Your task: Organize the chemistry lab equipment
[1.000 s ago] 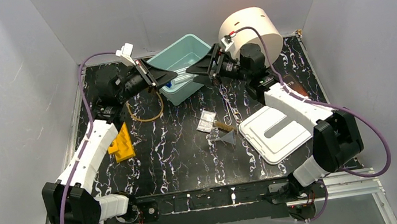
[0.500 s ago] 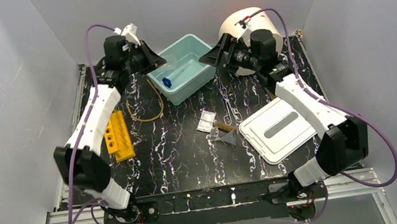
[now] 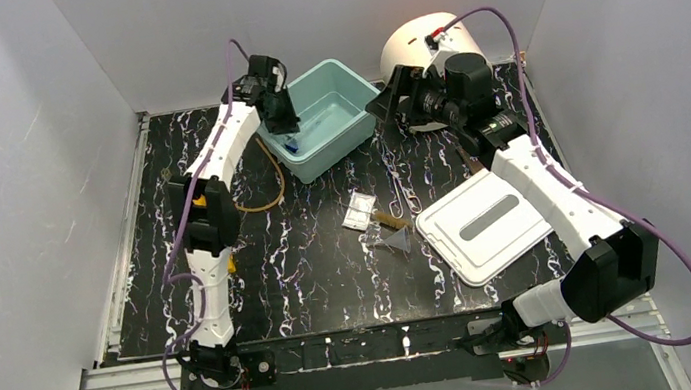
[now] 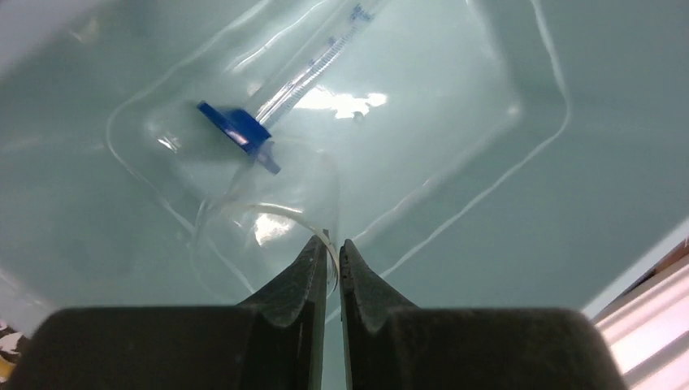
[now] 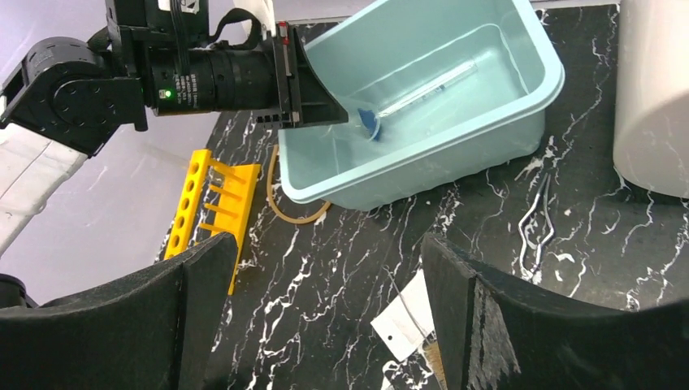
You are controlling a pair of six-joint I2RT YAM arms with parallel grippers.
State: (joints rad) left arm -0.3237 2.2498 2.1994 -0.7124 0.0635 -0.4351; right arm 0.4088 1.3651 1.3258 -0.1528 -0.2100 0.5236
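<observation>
My left gripper (image 4: 333, 244) is shut on the rim of the tiny glass beaker (image 4: 260, 215) and holds it inside the teal bin (image 3: 353, 128), low over its floor. In the top view this gripper (image 3: 283, 127) is at the bin's left end. The blue-capped clear tube (image 4: 244, 130) lies in the bin beside the beaker. My right gripper (image 3: 392, 100) is open and empty, in the air right of the bin. The amber rubber tubing (image 3: 264, 180), clear flat packet (image 3: 359, 210), wooden-handled brush (image 3: 390, 217) and clear funnel (image 3: 396, 241) lie on the black table.
A white lid (image 3: 482, 227) lies at the right. The big cream cylinder (image 3: 432, 42) stands behind my right gripper. Metal tongs (image 5: 536, 215) lie right of the bin. A yellow rack (image 5: 207, 207) sits at the left, partly behind my left arm.
My left arm has stretched out and its gripper has swung from the left of the bin down into it. My right gripper has drawn back from the bin to the right.
</observation>
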